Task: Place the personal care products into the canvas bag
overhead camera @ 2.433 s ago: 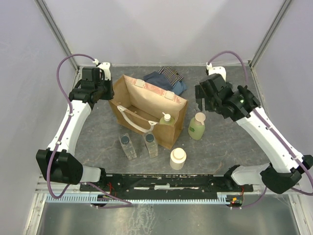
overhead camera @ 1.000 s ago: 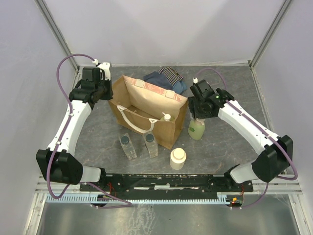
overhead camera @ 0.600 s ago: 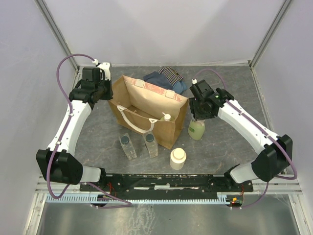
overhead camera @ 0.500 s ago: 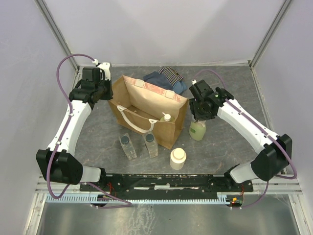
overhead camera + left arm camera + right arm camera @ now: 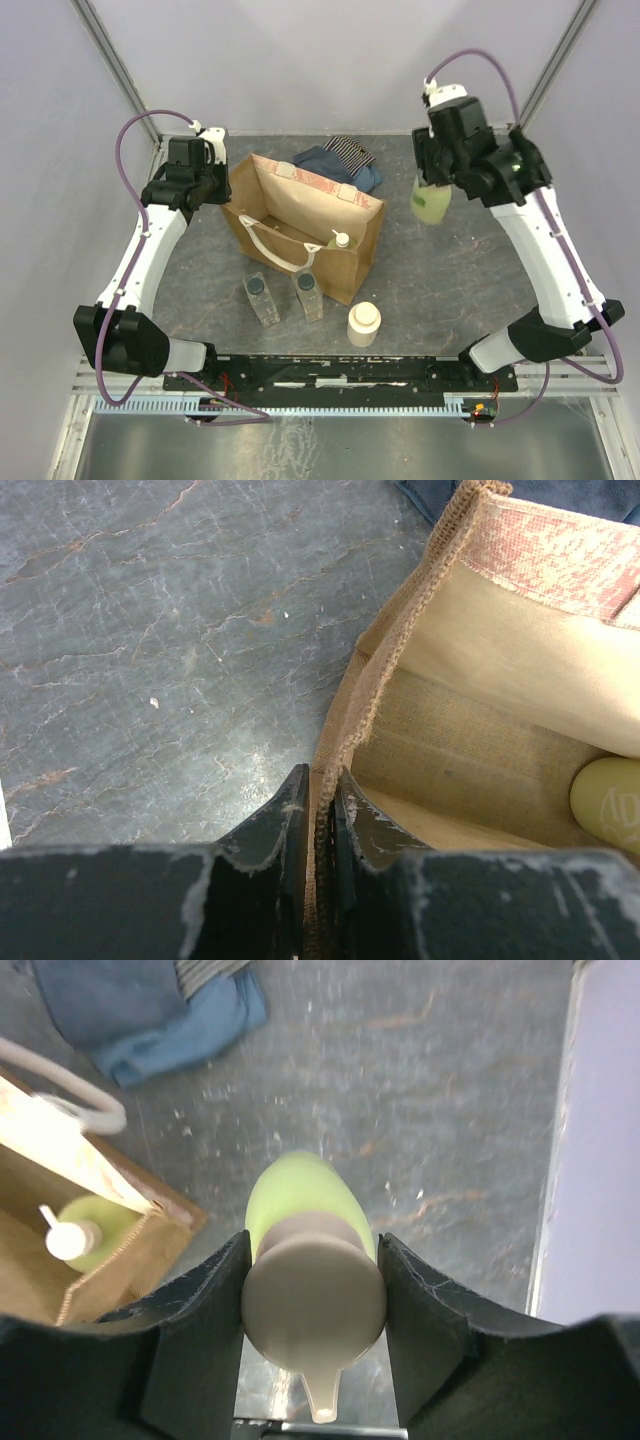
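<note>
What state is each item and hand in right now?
canvas bag: upright, mouth open
left hand: shut on the bag's rim
right hand: shut on the held bottle
held bottle: off the table, outside the bag
second bottle: inside the bag
clear bottles: on the table, outside the bag
cream jar: on the table, capped

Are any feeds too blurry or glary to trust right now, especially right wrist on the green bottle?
Right wrist: the green bottle and its cap look soft, very near the lens; the table behind is slightly smeared. Left wrist: canvas bag rim sharp, left hand dark in shadow. Top external: even light, soft shadows, no glare.
</note>
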You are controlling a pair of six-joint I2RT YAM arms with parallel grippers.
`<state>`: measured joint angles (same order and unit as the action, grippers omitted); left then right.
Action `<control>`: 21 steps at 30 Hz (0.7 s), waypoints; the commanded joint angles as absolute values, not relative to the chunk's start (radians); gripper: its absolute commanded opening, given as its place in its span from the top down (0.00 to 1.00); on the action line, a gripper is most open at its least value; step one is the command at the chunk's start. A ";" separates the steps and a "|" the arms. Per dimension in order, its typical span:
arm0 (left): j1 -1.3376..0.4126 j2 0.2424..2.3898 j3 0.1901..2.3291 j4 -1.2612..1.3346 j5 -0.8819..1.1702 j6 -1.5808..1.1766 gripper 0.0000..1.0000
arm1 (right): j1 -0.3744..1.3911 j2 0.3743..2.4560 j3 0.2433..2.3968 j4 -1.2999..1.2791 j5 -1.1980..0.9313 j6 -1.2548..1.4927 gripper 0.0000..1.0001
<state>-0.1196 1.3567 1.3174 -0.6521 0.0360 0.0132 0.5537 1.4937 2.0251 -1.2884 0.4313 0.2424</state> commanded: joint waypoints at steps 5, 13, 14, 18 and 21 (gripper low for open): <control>-0.117 1.350 1.358 -0.633 0.049 0.025 0.83 | 0.552 1.618 2.435 -1.064 0.240 0.018 0.93; -0.118 1.330 1.351 -0.636 0.051 0.017 0.83 | 0.566 1.694 2.447 -0.744 -0.236 0.043 0.96; -0.118 1.327 1.350 -0.637 0.050 0.016 0.83 | 0.571 1.700 2.437 -0.699 -0.265 0.064 0.96; -0.117 1.317 1.343 -0.637 0.043 0.009 0.83 | 0.604 1.728 2.413 -0.582 -0.324 0.123 0.96; -0.118 1.306 1.336 -0.637 0.038 0.004 0.83 | 0.645 1.758 2.409 -0.564 -0.333 0.135 0.96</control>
